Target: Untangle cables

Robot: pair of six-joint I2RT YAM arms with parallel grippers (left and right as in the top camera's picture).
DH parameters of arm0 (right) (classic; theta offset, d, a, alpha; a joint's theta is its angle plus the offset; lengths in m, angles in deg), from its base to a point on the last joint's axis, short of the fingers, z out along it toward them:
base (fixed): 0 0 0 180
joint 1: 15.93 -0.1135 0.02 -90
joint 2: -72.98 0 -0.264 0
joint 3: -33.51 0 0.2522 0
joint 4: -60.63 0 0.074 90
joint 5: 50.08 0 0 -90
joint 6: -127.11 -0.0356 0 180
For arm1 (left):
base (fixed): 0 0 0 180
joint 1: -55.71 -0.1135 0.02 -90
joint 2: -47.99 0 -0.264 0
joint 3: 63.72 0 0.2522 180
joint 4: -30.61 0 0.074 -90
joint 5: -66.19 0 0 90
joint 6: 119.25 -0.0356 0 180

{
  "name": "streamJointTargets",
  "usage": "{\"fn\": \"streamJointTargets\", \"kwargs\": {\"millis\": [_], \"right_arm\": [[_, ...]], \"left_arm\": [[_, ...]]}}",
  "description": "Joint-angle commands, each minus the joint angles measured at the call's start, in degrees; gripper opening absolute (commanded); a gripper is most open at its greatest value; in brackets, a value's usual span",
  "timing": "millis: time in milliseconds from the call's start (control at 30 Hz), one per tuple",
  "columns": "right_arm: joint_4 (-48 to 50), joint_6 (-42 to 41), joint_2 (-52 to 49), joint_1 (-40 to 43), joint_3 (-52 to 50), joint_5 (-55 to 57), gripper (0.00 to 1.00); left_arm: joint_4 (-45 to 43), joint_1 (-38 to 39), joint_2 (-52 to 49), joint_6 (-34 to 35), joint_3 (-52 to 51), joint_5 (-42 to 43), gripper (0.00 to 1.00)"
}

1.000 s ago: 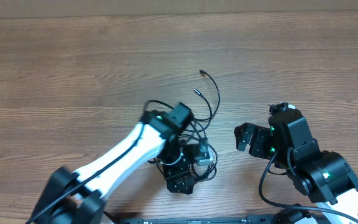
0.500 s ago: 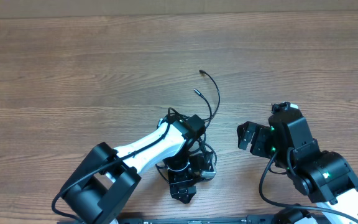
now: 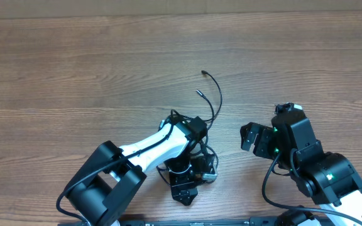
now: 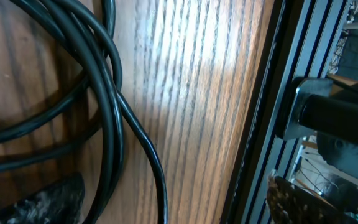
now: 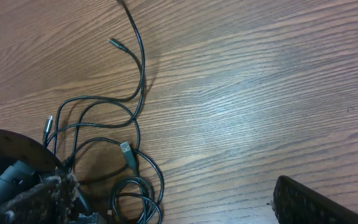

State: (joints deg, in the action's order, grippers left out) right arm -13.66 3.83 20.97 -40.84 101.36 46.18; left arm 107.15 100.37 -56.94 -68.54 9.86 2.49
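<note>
The cables (image 3: pixel 206 103) are thin black cords. Two plug-tipped ends reach toward the far side, and the rest is bunched under my left arm near the table's front edge. In the right wrist view the loops (image 5: pixel 132 186) and a metal plug (image 5: pixel 126 152) lie at the left. My left gripper (image 3: pixel 184 185) points down over the bunch. In the left wrist view the left gripper (image 4: pixel 166 214) is open, with black strands (image 4: pixel 114 112) lying on the wood between its fingers. My right gripper (image 3: pixel 253 138) is open and empty, to the right of the bunch and apart from it; it also shows in the right wrist view (image 5: pixel 179 211).
The wooden table (image 3: pixel 74 75) stretches far and left. Its front edge with a black metal rail (image 4: pixel 260 124) is right beside the left gripper. The left arm's white link (image 3: pixel 149 147) crosses the near part of the cable bunch.
Since one second ago my left arm has swung in and turned, dropping its gripper onto the bunch near the front edge. It has barely moved in the last half second. The right arm is still.
</note>
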Motion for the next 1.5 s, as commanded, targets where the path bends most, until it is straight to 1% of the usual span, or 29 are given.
{"fn": "streamJointTargets", "kwargs": {"millis": [0, 100, 167, 200, 300, 333, 367, 533, 633, 700, 800, 933, 967, 1000, 1100, 1300, 1400, 1467], "right_arm": [[0.2, -0.37, 0.74, -0.11, 0.74, 0.83, 1.0], [0.2, -0.37, 0.74, -0.11, 0.74, 1.29, 1.0], [0.2, -0.39, 0.74, -0.11, 0.74, 1.46, 1.0], [0.2, -0.39, 0.74, -0.11, 0.74, 1.46, 1.0], [0.2, -0.39, 0.74, -0.11, 0.74, 1.46, 1.0], [0.2, -0.39, 0.74, -0.11, 0.74, 1.44, 1.0], [0.2, -0.39, 0.74, -0.11, 0.74, 1.44, 1.0], [0.2, -0.42, 0.74, -0.11, 0.74, 1.44, 1.0], [0.28, -1.29, 0.76, -0.11, 0.74, 1.42, 1.0], [0.48, -1.51, 0.83, -0.11, 0.74, 1.46, 1.0], [0.61, -2.64, 1.14, -0.11, 0.76, 1.44, 1.0], [0.59, -2.75, 2.36, -0.11, 0.76, 1.46, 1.0], [0.59, -2.78, 2.73, -0.11, 0.76, 1.46, 1.0], [0.59, -3.08, 3.82, -0.11, 0.76, 1.7, 1.0], [0.31, -4.46, 6.08, -0.11, 0.76, 2.78, 1.0], [0.09, -4.55, 10.6, -0.11, 0.76, 2.91, 1.0], [0.22, -6.82, 12.0, -0.11, 0.76, 2.93, 1.0], [0.48, -8.79, 12.72, -0.11, 0.76, 2.93, 1.0]], "left_arm": [[0.2, 0.39, -0.72, 0.94, -2.71, 0.76, 0.93], [-0.63, 0.39, -0.72, 2.14, -4.28, 1.16, 0.92], [-1.25, 0.39, -0.72, 2.82, -4.72, 0.63, 0.82], [-1.38, 0.39, -0.72, 3.43, -4.74, 0.46, 0.74], [-1.7, 0.37, -0.72, 3.74, -4.74, 0.42, 0.24], [-1.7, 0.37, -0.72, 3.76, -4.74, 0.42, 0.11], [-1.73, 0.37, -0.72, 3.78, -4.72, 0.44, 0.04], [-1.73, 0.35, -0.7, 6.01, -4.22, 0.2, 0.04], [-1.16, -0.37, -0.68, 11.3, -1.33, 0.09, 0.04], [-0.11, -1.22, -0.52, 13.14, 1.62, 0.15, 0.04], [2.49, -2.51, -0.09, 14.12, 7.63, 0.33, 0.04], [7.3, -4.26, 0.11, 14.1, 18.32, 0.26, 0.04], [8.37, -4.63, 0.11, 14.1, 21.11, 0.24, 0.04], [10.23, -5.38, 0.11, 14.1, 26.49, 0.04, 0.04], [12.39, -6.62, 0.11, 14.53, 34.32, 0.07, 0.04], [14.62, -7.87, 0.15, 15.1, 49.09, 0.33, 0.04], [14.91, -7.85, 0.15, 15.08, 54.25, 1.16, 0.04], [14.97, -7.85, 0.15, 14.16, 57.83, 3.65, 0.04]]}}
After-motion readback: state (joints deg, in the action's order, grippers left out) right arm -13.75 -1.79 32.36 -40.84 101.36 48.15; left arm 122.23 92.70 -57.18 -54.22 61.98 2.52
